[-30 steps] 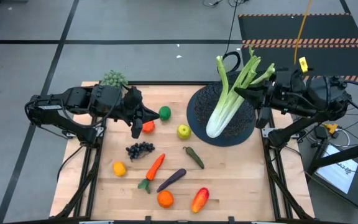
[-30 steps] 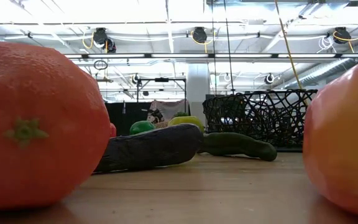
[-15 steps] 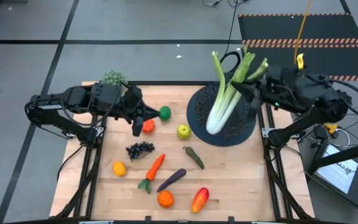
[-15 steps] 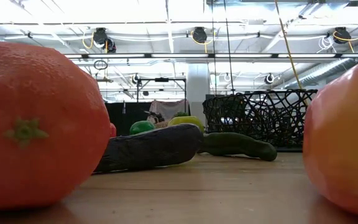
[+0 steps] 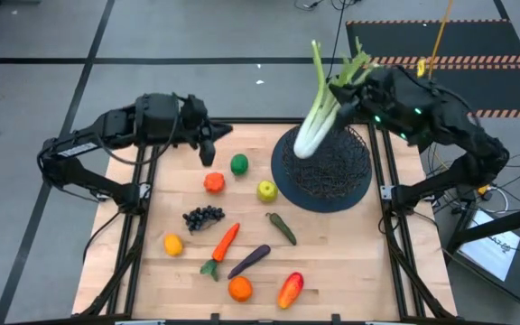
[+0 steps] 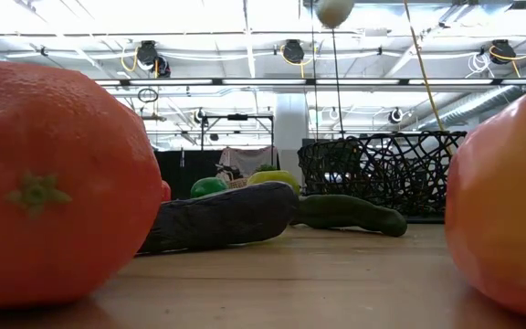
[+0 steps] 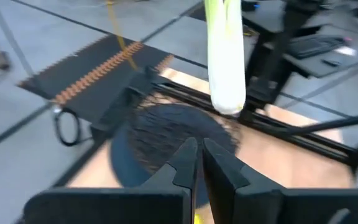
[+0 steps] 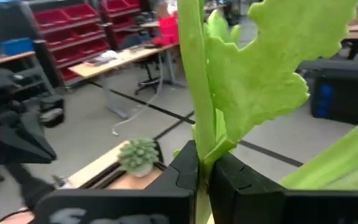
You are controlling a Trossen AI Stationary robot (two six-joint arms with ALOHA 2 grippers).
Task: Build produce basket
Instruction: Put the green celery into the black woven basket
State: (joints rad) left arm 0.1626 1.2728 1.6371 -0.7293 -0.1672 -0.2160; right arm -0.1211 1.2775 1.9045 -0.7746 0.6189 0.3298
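My right gripper [image 5: 347, 85] is shut on the white-green leek [image 5: 319, 113] and holds it high over the far left part of the black wire-mesh basket [image 5: 332, 181]. The low view shows the leek's white butt [image 6: 334, 9] well above the basket [image 6: 382, 169]. My left gripper [image 5: 208, 155] is shut and empty, raised above the table's far left part, beyond the tomato [image 5: 213, 182] and lime [image 5: 239, 163]. In its wrist view its fingers [image 7: 197, 163] point toward the basket [image 7: 166, 134] and the leek [image 7: 225, 56]. My right gripper pinches the leek between its two fingers [image 8: 188, 177] at the green leaf stalks [image 8: 199, 134] near the top end. The white butt [image 5: 307, 142] hangs below and to the table's left, tilted, clear of the basket.
Loose on the table lie the apple [image 5: 266, 190], grapes [image 5: 203, 217], pickle [image 5: 282, 227], carrot [image 5: 224, 242], a small orange fruit [image 5: 172, 244], eggplant [image 5: 249, 261], orange [image 5: 239, 288] and pepper [image 5: 290, 290]. The bushy clump is hidden by the left arm.
My right gripper sank a little and moved toward the far edge, and the leek's white end now hangs steeper, clear of the basket. My left gripper rose from beside the tomato and drew back toward the far edge; the tomato stayed on the table.
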